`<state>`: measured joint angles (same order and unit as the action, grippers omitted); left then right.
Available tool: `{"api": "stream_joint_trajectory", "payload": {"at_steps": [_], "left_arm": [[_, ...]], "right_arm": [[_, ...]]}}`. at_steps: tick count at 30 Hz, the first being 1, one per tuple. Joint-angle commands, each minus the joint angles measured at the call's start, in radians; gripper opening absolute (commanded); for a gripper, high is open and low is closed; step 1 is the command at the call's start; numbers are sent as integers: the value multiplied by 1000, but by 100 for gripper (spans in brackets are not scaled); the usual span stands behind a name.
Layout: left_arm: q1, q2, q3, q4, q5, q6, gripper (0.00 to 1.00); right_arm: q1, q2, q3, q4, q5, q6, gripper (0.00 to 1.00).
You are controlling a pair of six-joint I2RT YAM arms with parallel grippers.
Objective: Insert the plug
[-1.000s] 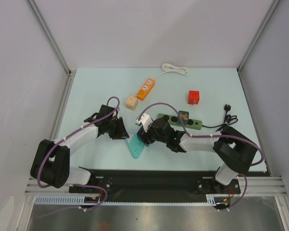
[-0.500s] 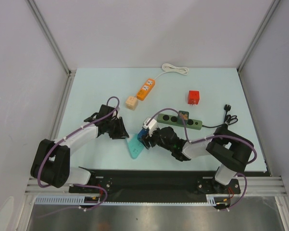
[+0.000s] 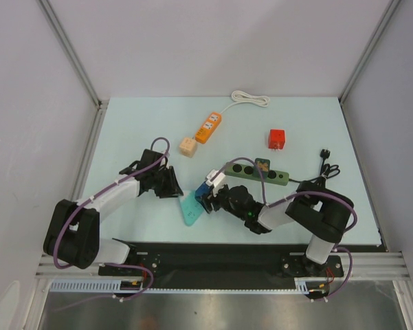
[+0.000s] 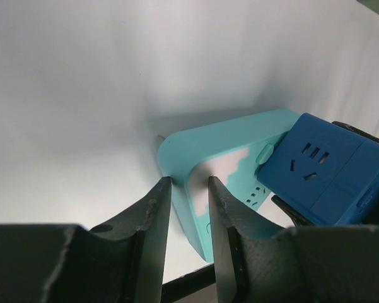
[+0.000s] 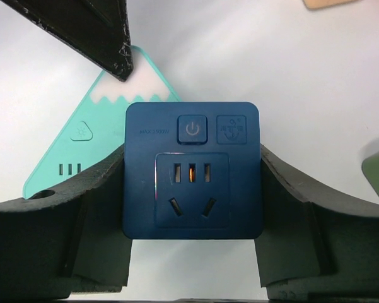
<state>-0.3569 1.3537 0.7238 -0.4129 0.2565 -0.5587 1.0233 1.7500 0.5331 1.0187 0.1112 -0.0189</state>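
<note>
The plug is a blue cube adapter with a power button and sockets on its face. My right gripper is shut on its two sides. It hangs over the right edge of a teal mountain-shaped power strip lying flat on the table. In the left wrist view the blue plug sits at the teal strip's right side. My left gripper straddles the strip's white-capped peak, jaws closed in against it. The plug's prongs are hidden underneath.
A green power strip with a black cord lies behind the right arm. Farther back are an orange power strip with a white cable, a beige cube and a red cube.
The right arm has turned the blue plug a little, keeping it over the teal strip. The left gripper and the strip have stayed put.
</note>
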Motion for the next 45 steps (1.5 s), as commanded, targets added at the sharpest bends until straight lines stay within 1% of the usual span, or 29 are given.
{"api": "stream_joint_trajectory", "payload": {"at_steps": [1,2,3,4,6,9,10,12,13,16,19,24,28,30,31,32,33,34,35,36,37,41,42,43,45], "left_arm": [[-8,4,-8,-58,-33,-1,35],[-8,4,-6,-58,-34,-1,36],[-8,2,-4,-58,-33,-3,36],[-8,2,-3,-58,-33,-3,36],[-8,2,0,-58,-31,-3,38],[-8,4,3,-58,-29,-1,41],[-8,4,5,-58,-28,-1,41],[-8,5,8,-58,-26,-1,43],[-8,7,9,-56,-25,-1,44],[-8,12,16,-58,-23,-3,45],[-8,16,20,-56,-22,-3,46],[-8,27,23,-52,-16,-3,45],[-8,24,28,-52,-13,-4,45],[-8,24,28,-50,-13,-6,45],[-8,21,26,-49,-11,-7,44],[-8,21,26,-49,-8,-7,44],[-8,19,26,-47,-8,-9,44],[-8,18,25,-47,-8,-9,44],[-8,19,23,-46,-10,-10,44],[-8,21,20,-43,-10,-12,44],[-8,24,19,-41,-8,-12,44],[-8,41,12,-35,-8,-12,43],[-8,41,12,-32,-10,-12,43],[-8,41,11,-33,-10,-12,43],[-8,41,9,-33,-16,-12,43]], "right_arm": [[18,-65,28,-366,-8,24,39],[18,-81,53,-409,-7,-5,48],[14,-96,68,-431,-11,-13,53],[8,-116,82,-452,-18,-21,62],[-8,-127,119,-508,-21,-38,67],[-25,-145,148,-540,-45,-59,83],[-31,-150,157,-549,-54,-67,87],[-42,-153,171,-572,-64,-85,89],[-46,-152,189,-581,-80,-92,93],[-60,-152,211,-611,-88,-113,100],[-69,-171,235,-624,-100,-127,100],[-68,-216,323,-733,-136,-144,100],[-69,-286,346,-787,-128,-133,100],[-69,-305,360,-842,-120,-121,99],[-71,-316,379,-865,-123,-116,92],[-72,-328,389,-914,-127,-112,79],[-71,-334,395,-936,-116,-84,52],[-68,-339,396,-947,-84,-69,14],[-66,-346,389,-957,-93,-59,6],[-65,-348,378,-956,-91,-38,2],[-62,-348,352,-951,-75,-23,0],[-60,-304,268,-864,-100,39,0],[-60,-266,262,-853,-100,51,0],[-60,-244,255,-839,-137,68,0],[-57,-206,260,-836,-139,77,0]]}}
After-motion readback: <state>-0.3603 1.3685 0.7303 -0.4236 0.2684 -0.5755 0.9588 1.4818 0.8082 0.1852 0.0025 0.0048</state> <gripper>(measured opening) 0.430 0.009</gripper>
